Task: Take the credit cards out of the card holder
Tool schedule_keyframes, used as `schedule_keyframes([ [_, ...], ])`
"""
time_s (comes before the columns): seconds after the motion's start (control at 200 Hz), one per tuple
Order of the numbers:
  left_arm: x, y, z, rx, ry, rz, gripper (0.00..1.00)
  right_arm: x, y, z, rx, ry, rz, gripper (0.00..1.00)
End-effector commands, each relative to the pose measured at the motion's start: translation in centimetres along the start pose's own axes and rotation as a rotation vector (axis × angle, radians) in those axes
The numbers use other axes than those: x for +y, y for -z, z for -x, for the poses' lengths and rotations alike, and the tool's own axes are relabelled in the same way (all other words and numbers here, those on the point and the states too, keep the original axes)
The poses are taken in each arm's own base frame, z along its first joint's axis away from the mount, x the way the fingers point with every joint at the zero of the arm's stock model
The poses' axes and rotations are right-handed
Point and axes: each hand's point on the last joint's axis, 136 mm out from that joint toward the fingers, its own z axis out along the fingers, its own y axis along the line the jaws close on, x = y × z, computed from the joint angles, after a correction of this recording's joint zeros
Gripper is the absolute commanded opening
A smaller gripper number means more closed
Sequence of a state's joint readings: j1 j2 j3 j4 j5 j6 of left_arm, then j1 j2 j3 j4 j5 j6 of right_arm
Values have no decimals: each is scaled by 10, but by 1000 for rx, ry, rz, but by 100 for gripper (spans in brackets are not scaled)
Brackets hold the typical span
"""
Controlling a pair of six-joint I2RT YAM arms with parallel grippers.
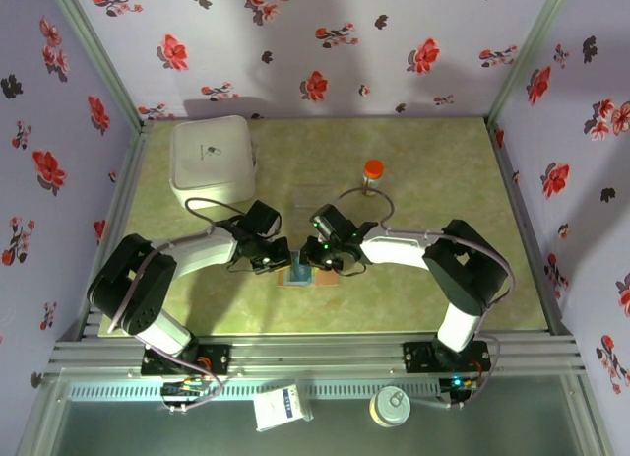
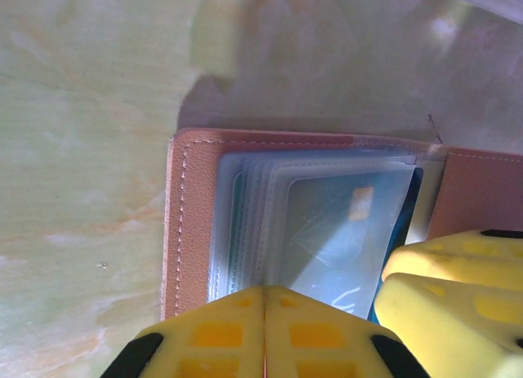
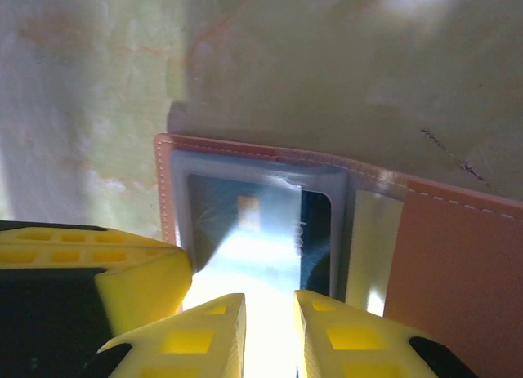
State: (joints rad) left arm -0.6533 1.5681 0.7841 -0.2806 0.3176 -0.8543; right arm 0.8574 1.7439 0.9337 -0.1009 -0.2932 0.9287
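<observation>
The brown card holder (image 1: 298,275) lies open on the table between both arms. In the left wrist view its clear sleeves (image 2: 245,223) fan out from the brown cover (image 2: 189,223), and one holds a teal credit card (image 2: 343,223). My left gripper (image 2: 264,290) (image 1: 279,263) is shut on the sleeves' near edge. My right gripper (image 3: 270,300) (image 1: 320,264) stands narrowly open over a sleeved chip card (image 3: 216,215). Glare fills the gap. A dark blue card (image 3: 315,239) and a pale yellow-green one (image 3: 372,247) lie beside it. The right fingers (image 2: 458,272) are over the sleeve's middle.
A large white box (image 1: 212,161) stands at the back left and an orange-capped bottle (image 1: 373,172) at the back centre. A small white carton (image 1: 279,407) and a round tin (image 1: 391,407) lie on the metal ledge in front of the arm bases.
</observation>
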Motion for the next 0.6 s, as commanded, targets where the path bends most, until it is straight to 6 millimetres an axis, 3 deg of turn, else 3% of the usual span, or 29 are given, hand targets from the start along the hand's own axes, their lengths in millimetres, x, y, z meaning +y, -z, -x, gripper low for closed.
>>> schedule_keyframes([
  [0.0,11,-3,-3,9,19,25,6,-13,-7,-6,29,-35,-34,22],
  [0.255,12,-2,-3,4,21,27,6,-19,6,-3,-5,-22,-82,23],
  [0.595,6,2,0,-10,20,6,6,-6,26,2,-52,10,-41,24],
])
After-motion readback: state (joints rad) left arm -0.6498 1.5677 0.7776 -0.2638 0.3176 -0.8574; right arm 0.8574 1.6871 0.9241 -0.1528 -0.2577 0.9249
